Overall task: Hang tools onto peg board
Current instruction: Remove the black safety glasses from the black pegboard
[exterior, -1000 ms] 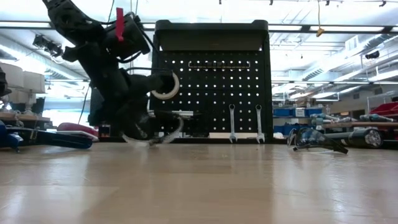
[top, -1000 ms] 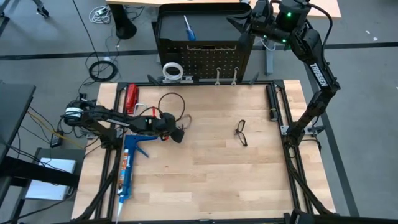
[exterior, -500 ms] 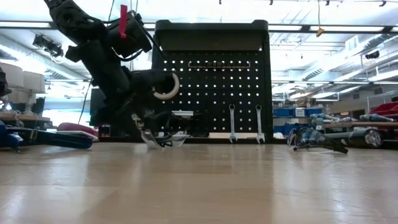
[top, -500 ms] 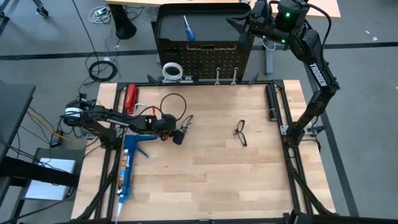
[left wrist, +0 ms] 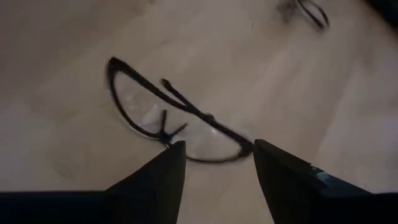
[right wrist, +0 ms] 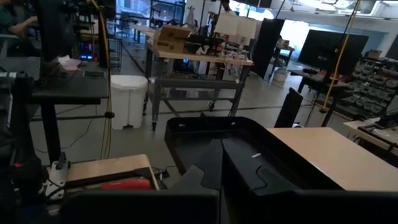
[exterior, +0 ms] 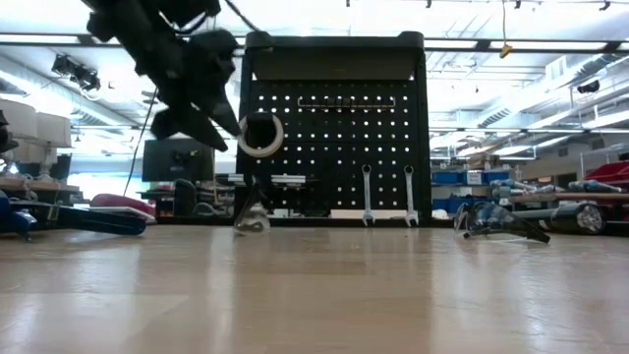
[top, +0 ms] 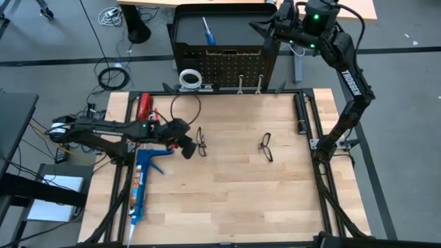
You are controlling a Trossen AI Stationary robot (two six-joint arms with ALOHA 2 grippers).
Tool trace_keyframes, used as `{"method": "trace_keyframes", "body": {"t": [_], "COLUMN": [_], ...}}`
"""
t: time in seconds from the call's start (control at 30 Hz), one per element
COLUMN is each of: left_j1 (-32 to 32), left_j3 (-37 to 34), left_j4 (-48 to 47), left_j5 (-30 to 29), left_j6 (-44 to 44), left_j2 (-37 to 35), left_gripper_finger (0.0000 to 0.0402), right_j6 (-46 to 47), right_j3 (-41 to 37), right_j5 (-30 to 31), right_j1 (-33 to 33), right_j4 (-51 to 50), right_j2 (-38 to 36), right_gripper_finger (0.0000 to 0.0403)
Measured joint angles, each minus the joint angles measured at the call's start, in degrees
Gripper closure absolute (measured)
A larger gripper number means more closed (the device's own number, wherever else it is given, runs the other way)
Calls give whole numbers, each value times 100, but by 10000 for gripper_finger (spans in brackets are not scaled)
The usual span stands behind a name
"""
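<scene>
One pair of black-framed safety glasses lies on the wooden table, just beyond my left gripper. That gripper is open and raised above the table. In the left wrist view the glasses lie past its spread fingertips, untouched. A second pair lies mid-table to the right. On the peg board hang a white tape roll and two silver wrenches. A blue-handled screwdriver lies in the board's top tray. My right gripper is over the board's top right, its fingers together.
A red-handled tool and a blue caulking gun lie along the table's left side. A black cable loop hangs over the far left of the table. The near half of the table holds nothing but part of the caulking gun.
My left gripper has gone up from the table. It has let go of the glasses it had at its fingertips. The glasses now rest on the table, a little nearer than before.
</scene>
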Motion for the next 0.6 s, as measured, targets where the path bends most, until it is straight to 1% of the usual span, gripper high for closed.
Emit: {"method": "trace_keyframes", "body": {"t": [0.1, 0.27, 0.33, 0.43, 0.6], "left_j1": [2, 5, 8, 30, 52], "left_j3": [185, 434, 502, 625, 724], "left_j4": [-271, -26, -114, -110, -160], "left_j5": [69, 109, 116, 102, 85], "left_j6": [1039, 3376, 4109, 4802, 5620], "left_j2": [26, 217, 367, 632, 1147], "left_gripper_finger": [208, 208, 208, 208, 209], "right_j6": [6, 36, 35, 32, 35], "right_j3": [2, -2, -2, -2, -2], "right_j5": [-58, -351, -400, -424, -420], "right_j1": [15, 77, 164, 229, 267], "right_j4": [46, 36, 52, -38, -12], "right_j2": [28, 121, 144, 159, 155], "right_gripper_finger": [388, 384, 386, 390, 387]}}
